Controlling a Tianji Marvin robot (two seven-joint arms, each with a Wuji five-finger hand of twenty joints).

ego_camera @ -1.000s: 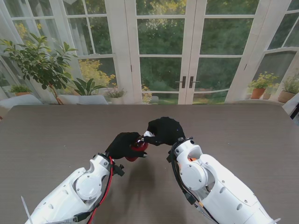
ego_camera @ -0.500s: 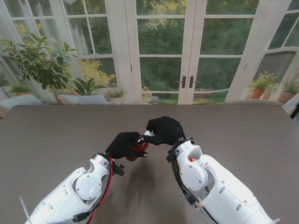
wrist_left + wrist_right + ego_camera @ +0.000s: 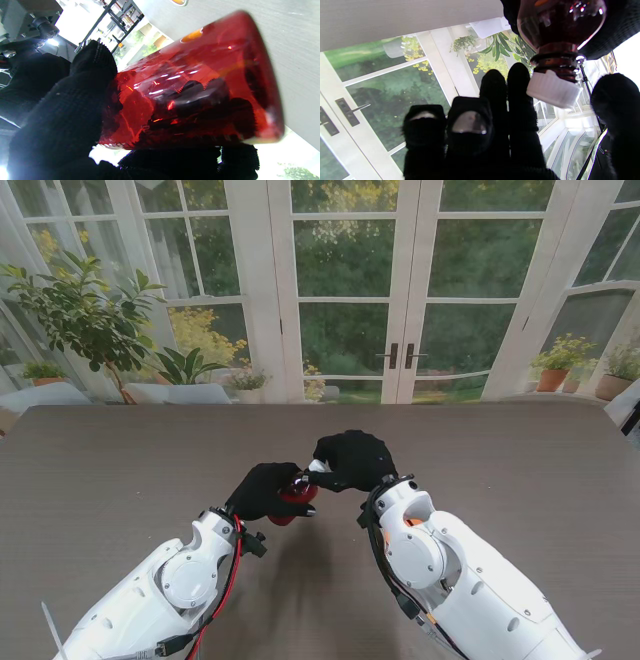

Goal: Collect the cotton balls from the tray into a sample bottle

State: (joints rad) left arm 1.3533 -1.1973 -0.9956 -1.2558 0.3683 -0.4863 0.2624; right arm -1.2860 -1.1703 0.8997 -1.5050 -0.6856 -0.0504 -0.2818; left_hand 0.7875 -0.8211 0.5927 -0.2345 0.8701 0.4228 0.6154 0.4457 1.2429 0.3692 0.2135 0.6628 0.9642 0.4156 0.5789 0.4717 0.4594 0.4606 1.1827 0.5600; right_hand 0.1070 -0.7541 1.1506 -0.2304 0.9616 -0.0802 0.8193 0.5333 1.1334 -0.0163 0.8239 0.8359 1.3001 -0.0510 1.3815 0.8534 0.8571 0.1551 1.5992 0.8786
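Note:
A red translucent sample bottle (image 3: 292, 498) hangs tilted above the table's middle, my left hand (image 3: 265, 488) shut around its body. In the left wrist view the bottle (image 3: 200, 75) fills the picture, with black gloved fingers (image 3: 62, 120) wrapped on it. My right hand (image 3: 352, 458) curls over the bottle's mouth and has its fingers around a white ribbed cap (image 3: 317, 468), not yet gripping it. In the right wrist view the cap (image 3: 552, 92) sits askew at the threaded neck of the bottle (image 3: 560, 22), with my fingers (image 3: 517, 100) against one side and the thumb on the other. No tray or cotton balls show in any view.
The brown wood-grain table (image 3: 520, 480) spreads wide on both sides of the hands. Beyond its far edge stand white French doors (image 3: 400, 330) and potted plants (image 3: 90, 310).

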